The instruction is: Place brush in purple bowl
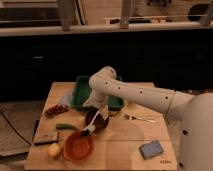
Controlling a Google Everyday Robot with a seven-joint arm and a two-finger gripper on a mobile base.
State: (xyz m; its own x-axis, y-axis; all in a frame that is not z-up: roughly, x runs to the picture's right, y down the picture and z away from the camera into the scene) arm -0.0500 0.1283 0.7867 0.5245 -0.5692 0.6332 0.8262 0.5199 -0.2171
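Note:
The purple bowl (95, 120) sits on the wooden table (120, 145), just right of centre-left, below my arm. The brush (90, 129) lies with its white handle sticking out of the bowl's front-left rim toward the orange bowl. My gripper (101, 113) hangs directly over the purple bowl at the end of the white arm (135, 92), which reaches in from the right. The gripper hides part of the bowl's inside.
An orange bowl (78, 145) stands in front of the purple one. A green tray (84, 92) is behind. Grapes (56, 109), a green pod (65, 127), a dark card (45, 137), a yellow fruit (54, 149), a fork (140, 118) and a blue sponge (151, 148) lie around.

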